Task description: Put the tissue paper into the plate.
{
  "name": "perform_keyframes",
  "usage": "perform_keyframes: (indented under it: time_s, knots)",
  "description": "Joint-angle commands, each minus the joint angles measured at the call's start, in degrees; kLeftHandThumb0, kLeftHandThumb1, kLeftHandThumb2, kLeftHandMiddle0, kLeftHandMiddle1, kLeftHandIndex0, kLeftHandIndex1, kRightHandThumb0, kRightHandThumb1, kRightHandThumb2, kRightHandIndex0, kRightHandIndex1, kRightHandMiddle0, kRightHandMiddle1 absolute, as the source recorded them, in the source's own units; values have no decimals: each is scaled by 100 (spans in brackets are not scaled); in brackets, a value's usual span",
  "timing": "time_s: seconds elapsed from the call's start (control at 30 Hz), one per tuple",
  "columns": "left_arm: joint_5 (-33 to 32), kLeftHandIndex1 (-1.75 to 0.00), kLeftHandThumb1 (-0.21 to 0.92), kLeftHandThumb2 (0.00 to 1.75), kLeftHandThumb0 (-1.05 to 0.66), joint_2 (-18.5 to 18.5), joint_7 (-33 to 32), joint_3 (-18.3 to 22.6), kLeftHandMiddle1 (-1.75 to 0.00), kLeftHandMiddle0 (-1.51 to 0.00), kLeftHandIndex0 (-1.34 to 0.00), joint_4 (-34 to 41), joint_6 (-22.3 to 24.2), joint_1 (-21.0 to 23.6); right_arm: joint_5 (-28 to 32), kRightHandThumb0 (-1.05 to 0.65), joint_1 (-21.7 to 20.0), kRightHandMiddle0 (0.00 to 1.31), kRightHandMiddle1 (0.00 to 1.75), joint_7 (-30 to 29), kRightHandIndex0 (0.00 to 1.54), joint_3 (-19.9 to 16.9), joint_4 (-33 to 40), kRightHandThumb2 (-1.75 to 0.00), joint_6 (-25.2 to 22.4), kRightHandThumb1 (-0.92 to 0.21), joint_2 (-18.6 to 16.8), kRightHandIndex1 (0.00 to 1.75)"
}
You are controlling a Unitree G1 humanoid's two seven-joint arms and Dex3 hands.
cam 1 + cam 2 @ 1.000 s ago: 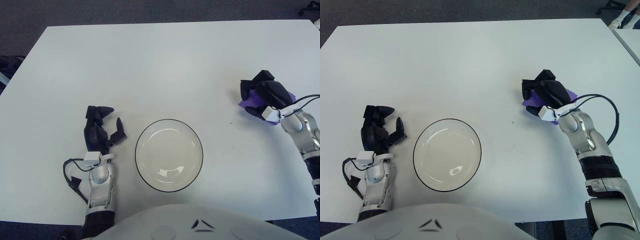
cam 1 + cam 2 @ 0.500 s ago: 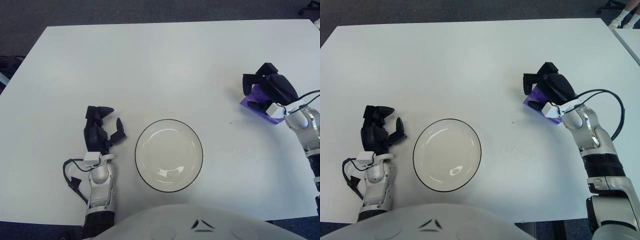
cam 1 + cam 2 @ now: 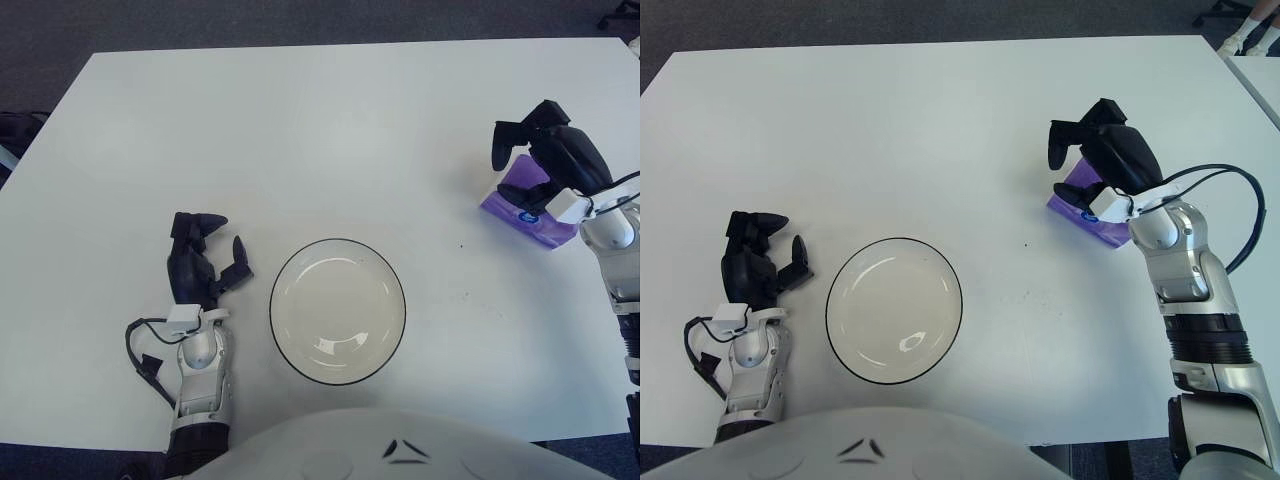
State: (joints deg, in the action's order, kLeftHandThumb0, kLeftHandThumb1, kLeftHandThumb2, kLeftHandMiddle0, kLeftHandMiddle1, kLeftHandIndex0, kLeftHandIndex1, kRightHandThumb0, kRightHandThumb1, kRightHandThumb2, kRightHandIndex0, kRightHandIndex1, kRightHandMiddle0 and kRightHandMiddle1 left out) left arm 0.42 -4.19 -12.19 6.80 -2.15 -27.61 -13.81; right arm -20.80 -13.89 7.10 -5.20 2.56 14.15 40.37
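A purple tissue pack (image 3: 525,202) lies flat on the white table at the right. My right hand (image 3: 1085,165) hovers just above it, fingers spread and holding nothing; the pack (image 3: 1090,212) shows beneath and in front of the palm. An empty white plate (image 3: 338,310) with a dark rim sits near the table's front, in the middle. My left hand (image 3: 203,262) shows to the left of the plate, fingers loosely spread and holding nothing.
The white table (image 3: 300,140) stretches wide behind the plate. Dark carpet lies beyond its far edge. A cable loops beside the left wrist (image 3: 145,350) and another arcs by the right forearm (image 3: 1240,215).
My right hand has lifted up and back off the tissue pack, its fingers spreading, so more of the pack now shows. The pack stays on the table. The left hand has not moved.
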Motion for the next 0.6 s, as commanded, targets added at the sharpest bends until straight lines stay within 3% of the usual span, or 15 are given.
perform_keyframes:
  time_s: [0.0,0.03,0.07,0.1,0.13,0.17,0.2,0.23,0.3,0.37,0.47,0.53,0.57]
  knots:
    - [111,-175,33,125,-1,-126,-7,-37,-154,-68,-41,-684,47,-550,140,0,114,60,174,64,85,-173,184,-165,-145,-2,-64,171]
    - [116,-175,33,125,-1,-126,-9,-38,-153,-68,-41,-672,46,-560,184,0,166,60,173,116,85,-246,264,-166,-249,-2,-57,172]
    - [118,-175,33,125,-1,-127,-10,-39,-154,-68,-41,-661,46,-569,215,0,205,57,172,158,76,-302,328,-155,-328,-11,-54,173]
    - [121,-175,33,125,-1,-126,-11,-39,-154,-68,-42,-650,48,-578,244,0,270,50,171,207,59,-371,434,-135,-431,-27,-53,174]
    - [122,-175,32,125,-1,-126,-11,-40,-154,-68,-42,-643,49,-584,262,-15,314,46,172,241,38,-416,511,-121,-503,-38,-54,174]
    - [122,-175,32,126,-1,-125,-10,-39,-154,-68,-42,-635,50,-590,285,-20,396,45,173,283,30,-486,653,-116,-604,-42,-60,174]
    - [123,-175,32,126,-1,-125,-10,-38,-154,-68,-42,-631,51,-593,301,-31,454,28,169,316,19,-535,758,-116,-683,-34,-64,173]
    - [129,-175,32,126,-1,-124,-16,-33,-154,-68,-42,-627,56,-596,336,-36,571,23,168,403,15,-630,1033,-116,-856,-31,-68,172]
    - [139,-175,32,126,-1,-121,-26,-28,-154,-68,-42,-618,69,-601,385,-54,721,9,137,609,6,-760,1488,-109,-1176,-30,-34,153]
    - [147,-175,32,125,-1,-118,-32,-24,-153,-68,-42,-612,83,-601,404,-67,772,5,100,833,3,-821,1768,-99,-1439,-38,43,130]
    - [146,-175,32,125,-1,-117,-25,-26,-153,-68,-42,-592,106,-607,401,-79,729,1,62,1198,1,-854,1912,-86,-1755,-47,230,99]
    - [124,-175,33,125,-1,-111,-1,-32,-153,-68,-42,-563,173,-602,261,-83,408,1,41,1885,0,-765,1515,-82,-1988,-50,943,74]
    - [117,-175,33,124,-1,-111,6,-36,-152,-68,-43,-547,203,-601,166,-88,260,0,26,2138,0,-698,1317,-77,-2015,-53,1239,47]
